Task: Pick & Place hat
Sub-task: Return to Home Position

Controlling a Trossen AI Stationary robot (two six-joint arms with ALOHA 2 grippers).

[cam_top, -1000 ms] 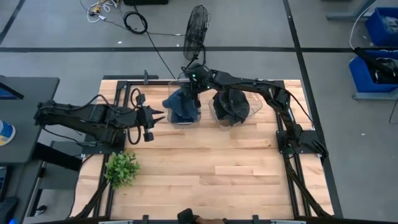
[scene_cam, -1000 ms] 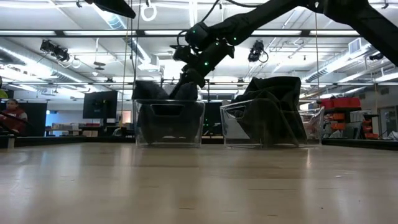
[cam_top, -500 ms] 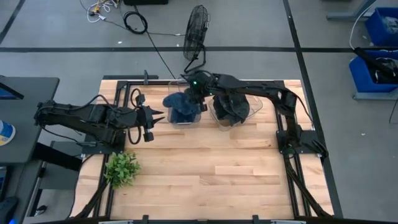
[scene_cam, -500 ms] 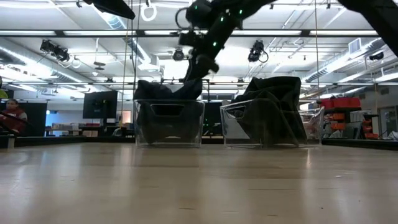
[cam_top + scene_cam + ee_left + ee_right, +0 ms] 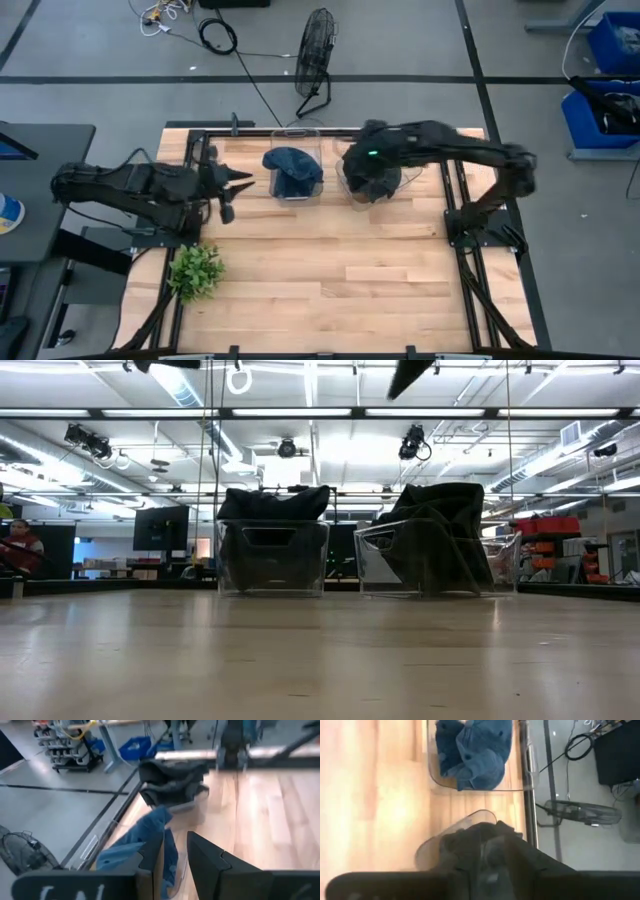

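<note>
Left arm: pulled back a little toward the left edge of the worktop (image 5: 350,280) over the last second. Left end effector (image 5: 230,192) hung near the far-left corner, pointed at the left transparent bin (image 5: 296,197) but clear of it. It was narrowly parted with nothing between the fingers.

Blue cap (image 5: 292,165): lay heaped in the left transparent bin on the far edge, with nothing touching it.

Right arm: a second ago it reached down into the left bin, and half a second ago it was lifting out. It had now swung away and folded over the right transparent bin (image 5: 415,166). Right end effector (image 5: 358,165) hung above the dark caps (image 5: 440,520). It was narrowly parted and closing.

Judgement: the cap was released and placement is complete. No loose cap showed on the worktop, so only the retreat to home remains.

Surroundings: a person (image 5: 20,545) sat far off in the room. A green plant (image 5: 195,270) stood by the left edge toward the near-left corner. A floor fan (image 5: 317,40) stood beyond the far edge, and blue crates (image 5: 612,45) sat on the floor off to the right.

Obstruction: the dark caps were piled above their bin's rim, directly under the right arm, so a low retreat might snag them. The plant was close beside the left arm's base.
</note>
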